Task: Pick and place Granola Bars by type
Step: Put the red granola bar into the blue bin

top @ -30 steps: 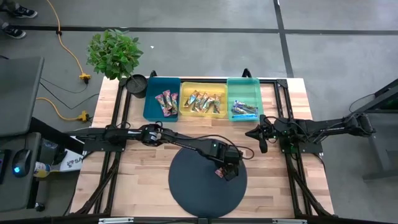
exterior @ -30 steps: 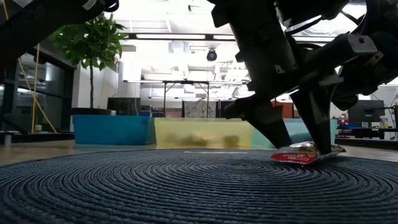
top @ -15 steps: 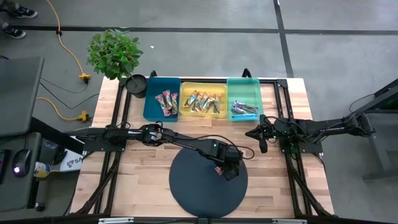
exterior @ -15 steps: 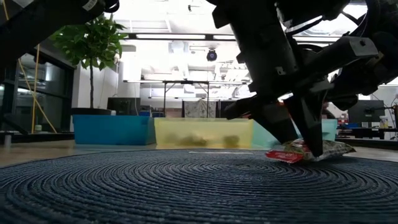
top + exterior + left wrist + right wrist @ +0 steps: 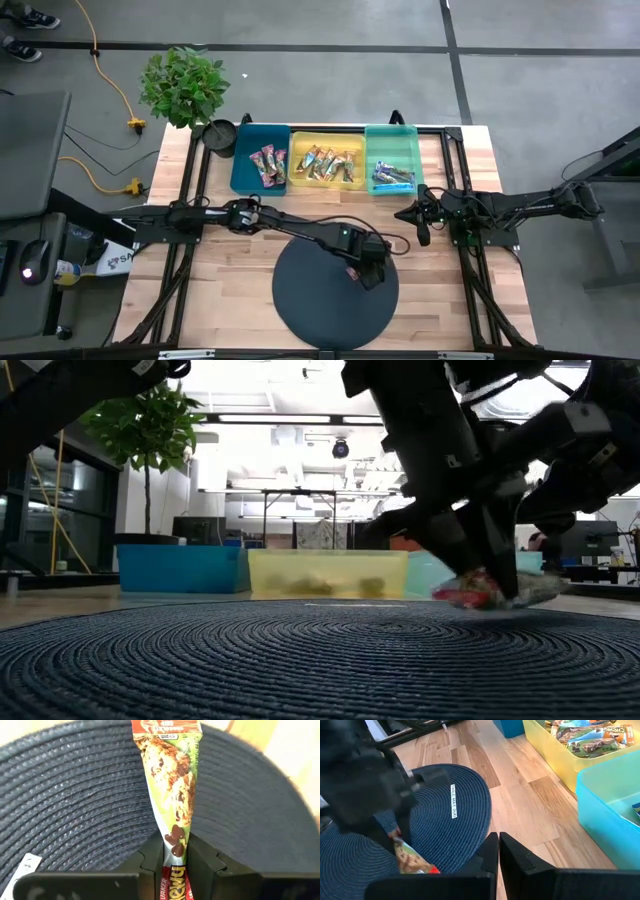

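Wooden table (image 5: 240,290), dark round mat (image 5: 320,310) at its near edge | my left gripper (image 5: 175,857) clamped on granola bar (image 5: 172,780) over the mat's right part, long axis running straight out from my fingers | my right gripper (image 5: 498,851) closed, empty, by right edge.

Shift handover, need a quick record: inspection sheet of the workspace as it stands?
Surface: wooden table with a dark round mat at the front middle.
Job's things: one granola bar, red and green wrapper, over the mat; other bars sorted in the blue tray, yellow tray and teal tray.
Clutter: nothing seen on the table.
Grippers: left gripper shut on the granola bar over the mat's right part; right gripper shut, empty, waiting near the teal tray.
Cables: yellow cord on the floor left of the table.
Surroundings: potted plant at the table's back left corner; grey floor.
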Action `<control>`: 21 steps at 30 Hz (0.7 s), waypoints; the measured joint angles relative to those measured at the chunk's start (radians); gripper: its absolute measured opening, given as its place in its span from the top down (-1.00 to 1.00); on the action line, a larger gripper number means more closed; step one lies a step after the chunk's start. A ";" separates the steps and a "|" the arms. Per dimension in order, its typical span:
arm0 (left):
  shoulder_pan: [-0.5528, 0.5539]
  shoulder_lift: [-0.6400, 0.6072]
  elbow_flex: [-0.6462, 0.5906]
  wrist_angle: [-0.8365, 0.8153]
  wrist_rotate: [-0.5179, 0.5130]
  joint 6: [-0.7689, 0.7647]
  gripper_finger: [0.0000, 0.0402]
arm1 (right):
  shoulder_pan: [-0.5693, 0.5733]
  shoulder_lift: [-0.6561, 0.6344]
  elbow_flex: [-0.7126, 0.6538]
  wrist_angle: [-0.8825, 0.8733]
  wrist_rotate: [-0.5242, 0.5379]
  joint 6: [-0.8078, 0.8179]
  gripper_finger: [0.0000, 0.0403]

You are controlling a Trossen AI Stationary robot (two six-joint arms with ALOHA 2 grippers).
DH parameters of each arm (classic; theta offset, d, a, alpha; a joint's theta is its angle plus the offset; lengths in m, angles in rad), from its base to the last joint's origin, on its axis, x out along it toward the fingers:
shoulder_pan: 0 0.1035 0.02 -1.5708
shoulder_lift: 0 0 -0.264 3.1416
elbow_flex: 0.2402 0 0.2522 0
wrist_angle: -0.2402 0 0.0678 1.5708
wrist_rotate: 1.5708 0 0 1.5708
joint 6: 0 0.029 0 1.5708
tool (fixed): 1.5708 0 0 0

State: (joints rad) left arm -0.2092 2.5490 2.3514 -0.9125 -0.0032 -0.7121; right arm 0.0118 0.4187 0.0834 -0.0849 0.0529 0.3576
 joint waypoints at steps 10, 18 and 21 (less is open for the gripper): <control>0.000 -0.111 0.003 -0.005 -0.124 0.055 0.69 | 0.000 0.000 0.000 -0.001 0.000 0.000 1.00; -0.018 -0.231 0.005 -0.003 -0.228 0.127 0.69 | 0.000 0.000 0.000 0.000 0.000 0.000 1.00; -0.025 -0.283 0.005 -0.007 -0.276 0.142 0.69 | 0.000 0.000 0.000 0.000 0.000 0.000 1.00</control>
State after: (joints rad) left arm -0.2340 2.2664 2.3562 -0.9193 -0.2795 -0.5705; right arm 0.0118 0.4185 0.0834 -0.0849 0.0528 0.3576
